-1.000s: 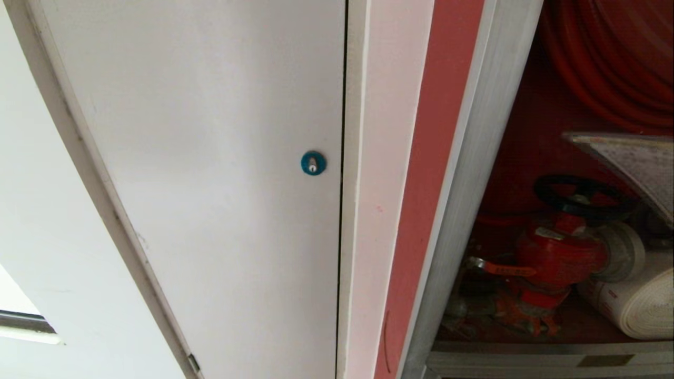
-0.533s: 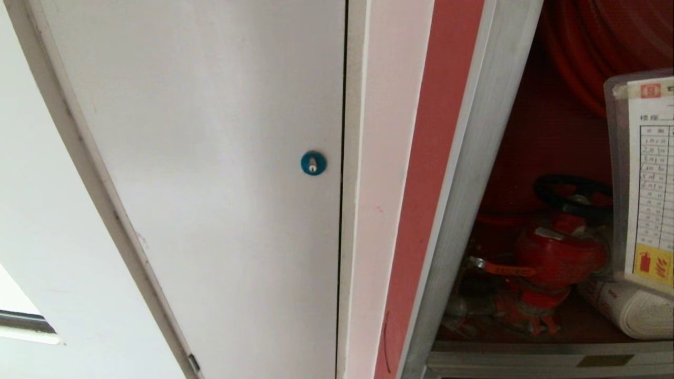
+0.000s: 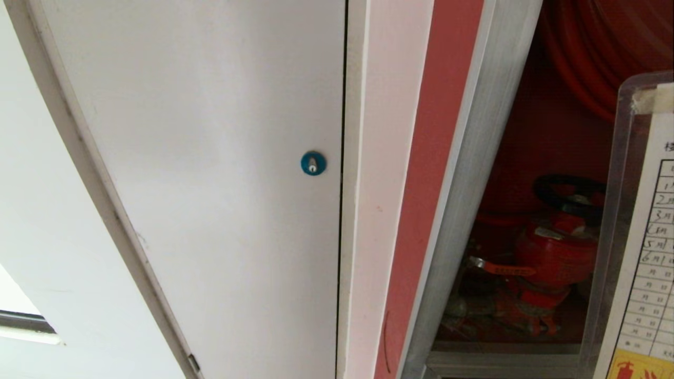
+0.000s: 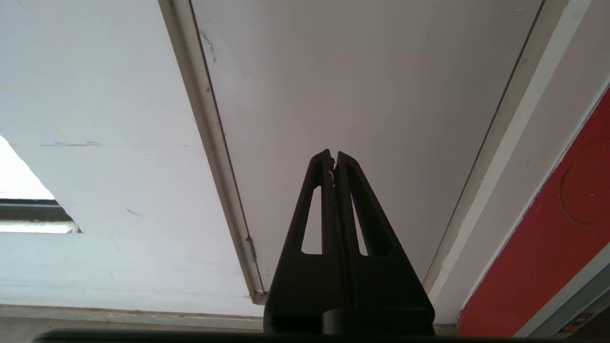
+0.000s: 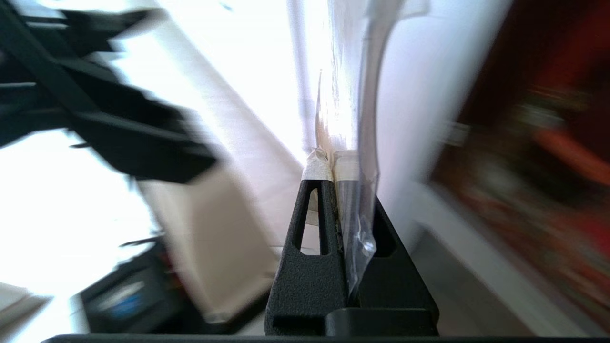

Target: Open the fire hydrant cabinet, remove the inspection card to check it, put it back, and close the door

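Note:
The fire hydrant cabinet [image 3: 476, 158] stands open on the right in the head view, silver-framed and red inside. In it are a coiled red hose [image 3: 605, 47] and a red valve [image 3: 553, 258] with a black handwheel. The inspection card [image 3: 647, 247], a white sheet of table rows in a clear sleeve, hangs upright in front of the cabinet's right part, facing the head camera. The right wrist view shows my right gripper [image 5: 333, 181] shut on the card's [image 5: 352, 95] taped edge. My left gripper [image 4: 333, 155] is shut and empty, pointing at a white panel. The door is in view.
A plain white door [image 3: 210, 158] with a round blue lock [image 3: 313, 163] fills the left and middle of the head view. A pink-red strip [image 3: 437, 158] runs between it and the cabinet frame. The left wrist view shows the same white door [image 4: 357, 95] and red strip [image 4: 548, 247].
The card has turned from lying almost edge-on to facing the head camera. It has come closer and now covers the rolled white hose. The left arm has not moved.

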